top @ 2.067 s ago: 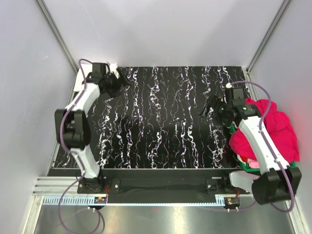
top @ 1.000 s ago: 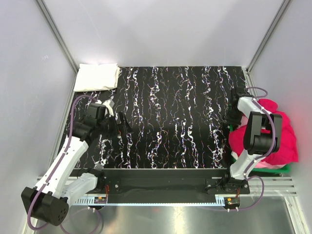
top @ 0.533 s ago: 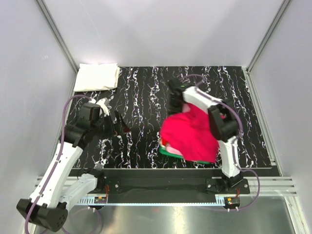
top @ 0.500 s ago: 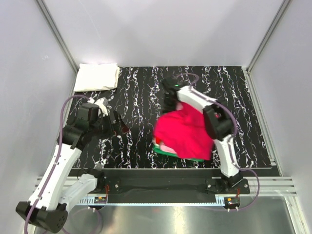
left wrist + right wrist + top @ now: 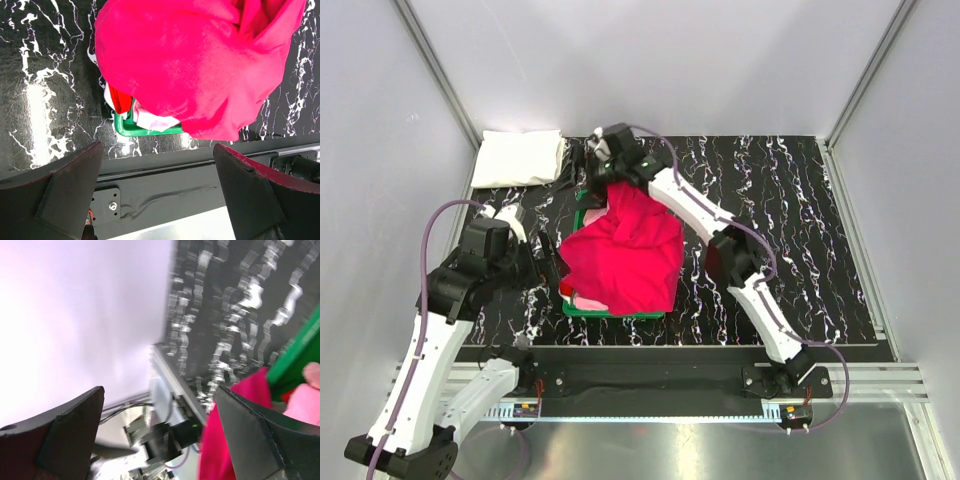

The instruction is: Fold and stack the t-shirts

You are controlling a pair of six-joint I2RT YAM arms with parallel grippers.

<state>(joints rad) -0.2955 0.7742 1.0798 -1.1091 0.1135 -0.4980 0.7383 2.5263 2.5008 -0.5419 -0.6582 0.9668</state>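
T-shirts [image 5: 625, 255] in bright magenta lie heaped over a green basket [image 5: 145, 131] that sits on the table [image 5: 770, 200] left of centre, and a folded white t-shirt [image 5: 518, 158] rests at the far left corner. The left hand [image 5: 157, 150] hangs just left of the heap, fingers spread wide with nothing between them. The right hand [image 5: 157, 392], its view blurred, is likewise spread and empty at the basket's far edge.
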